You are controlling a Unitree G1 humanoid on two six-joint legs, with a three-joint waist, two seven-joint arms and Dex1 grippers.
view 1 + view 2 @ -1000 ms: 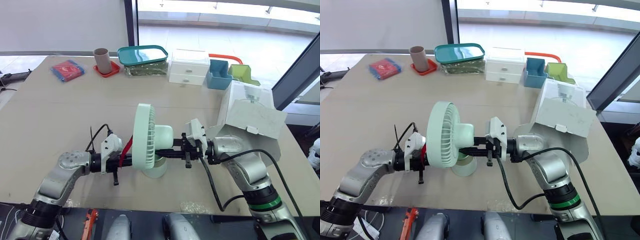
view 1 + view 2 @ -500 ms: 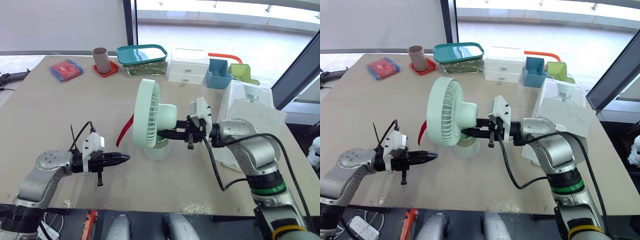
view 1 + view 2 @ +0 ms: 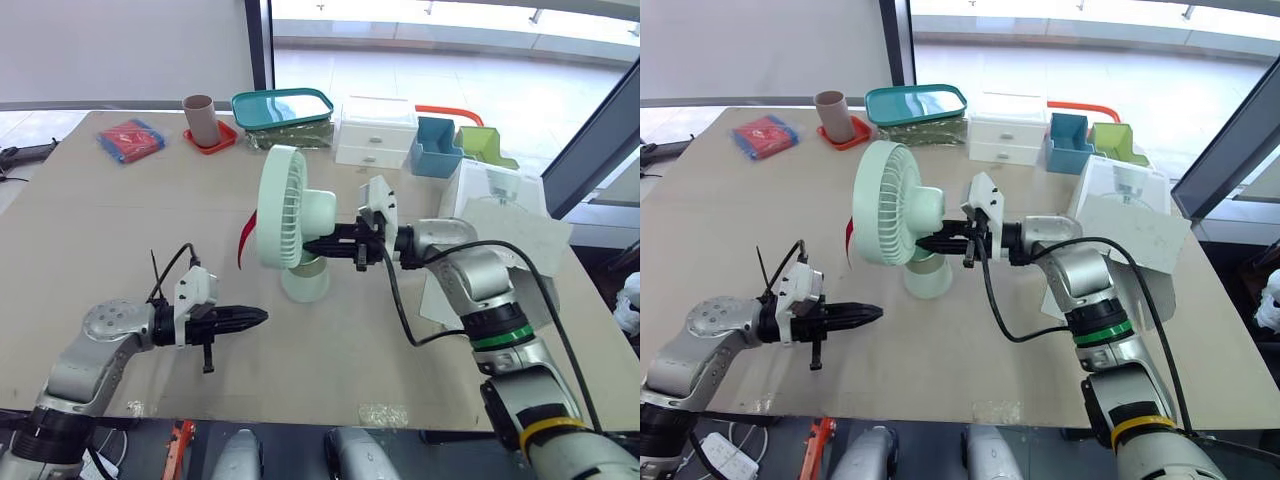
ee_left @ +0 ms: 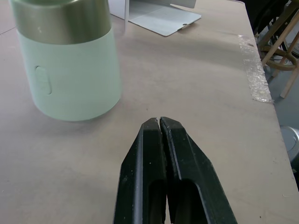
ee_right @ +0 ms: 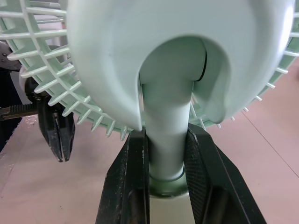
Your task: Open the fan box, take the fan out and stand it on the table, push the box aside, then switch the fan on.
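Mint-green fan [image 3: 283, 205] upright on table [image 3: 100, 230], neck pinched by right claw [image 5: 166, 131]; left claw [image 4: 160, 121] closed, empty, near base.

The fan [image 3: 290, 225] stands near the middle of the tabletop [image 3: 120, 230]. The fan box [image 3: 500, 220] lies to its right, by the right edge. The right pincer [image 3: 312, 245] reaches in from the box side and sits around the fan's neck. The left pincer [image 3: 260, 317] is in front of the fan and to its left (apart from the base). Along the far edge, left to right: a packet [image 3: 130, 140], a cup [image 3: 198, 117] on a coaster [image 3: 218, 143], a teal tray on a green packet, a drawer unit [image 3: 378, 133] and two bins [image 3: 438, 148].
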